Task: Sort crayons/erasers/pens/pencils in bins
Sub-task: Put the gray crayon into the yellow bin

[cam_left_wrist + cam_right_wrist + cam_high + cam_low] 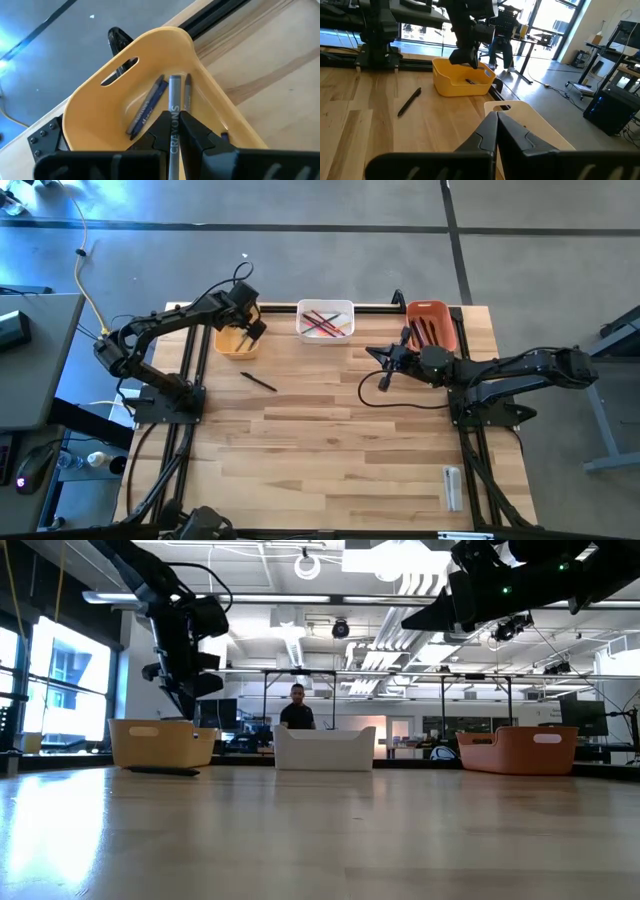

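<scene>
One grey crayon [173,107] clamped in left gripper [172,131], hanging over yellow bin [90,107] beside several crayons already inside. Right gripper [496,122] pinched together, empty, near white bin [325,332]. Risk: angled release bounces crayon over rim. Black pen [258,381] waits on table [330,445].

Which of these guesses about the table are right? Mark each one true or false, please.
1. The left gripper holds a grey crayon over the yellow bin. True.
2. The white bin is empty. False: it holds red, pink and green pencils.
3. A dark pen lies loose on the table. True.
4. The right gripper is over the yellow bin. False: it hangs beside the red-orange bin, fingers shut, holding nothing.
5. The yellow bin already contains crayons. True.
</scene>
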Motion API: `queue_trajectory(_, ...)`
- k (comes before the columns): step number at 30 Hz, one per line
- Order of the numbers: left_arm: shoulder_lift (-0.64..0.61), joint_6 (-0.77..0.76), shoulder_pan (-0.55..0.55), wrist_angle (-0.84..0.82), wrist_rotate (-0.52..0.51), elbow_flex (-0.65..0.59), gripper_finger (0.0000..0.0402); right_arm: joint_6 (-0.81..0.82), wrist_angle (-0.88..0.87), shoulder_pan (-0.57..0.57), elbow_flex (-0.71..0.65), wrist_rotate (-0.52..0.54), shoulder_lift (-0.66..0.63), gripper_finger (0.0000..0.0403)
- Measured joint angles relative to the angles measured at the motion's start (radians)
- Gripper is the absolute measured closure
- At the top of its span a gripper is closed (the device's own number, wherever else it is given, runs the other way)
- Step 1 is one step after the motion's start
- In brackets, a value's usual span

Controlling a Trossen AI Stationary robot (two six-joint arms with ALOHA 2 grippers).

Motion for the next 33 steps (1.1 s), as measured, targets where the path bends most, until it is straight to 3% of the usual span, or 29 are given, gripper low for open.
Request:
queue_trajectory(14, 0.011, 0.003, 0.016, 0.006, 0.019, 0.000, 0.0393, 0.000, -0.005, 0.000, 0.000, 0.000, 0.000, 0.0403)
queue_trajectory(33, 0.192, 0.015, 0.022, 0.080, 0.009, -0.001, 0.0384, 0.000, -0.013, 0.000, 0.000, 0.000, 0.000, 0.0403)
